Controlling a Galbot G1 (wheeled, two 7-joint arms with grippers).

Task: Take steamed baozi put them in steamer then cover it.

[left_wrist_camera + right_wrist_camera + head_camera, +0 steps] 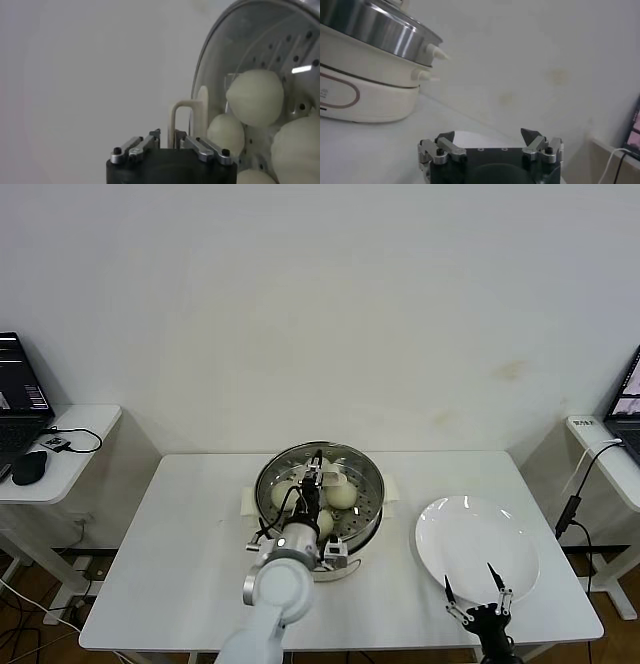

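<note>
The steamer [368, 514] stands mid-table, steel pot on a cream-white base, also in the right wrist view [367, 37]. The baozi [341, 495] lie inside on the perforated tray; several show through the glass in the left wrist view [255, 97]. The clear glass cover [350, 459] lies over the steamer; whether it rests fully on the rim I cannot tell. My left gripper [314, 481] is above its centre, letting go of the cream-white bar handle [173, 117], seen in the left wrist view [167, 134]. My right gripper [476, 592] is open and empty over the plate's near edge, also seen from its wrist [490, 136].
A flat white plate [470, 534] lies right of the steamer. Side tables carry laptops at the far left [20, 399] and far right [628, 399]; a black cable [575, 494] hangs by the table's right edge. A white wall stands behind.
</note>
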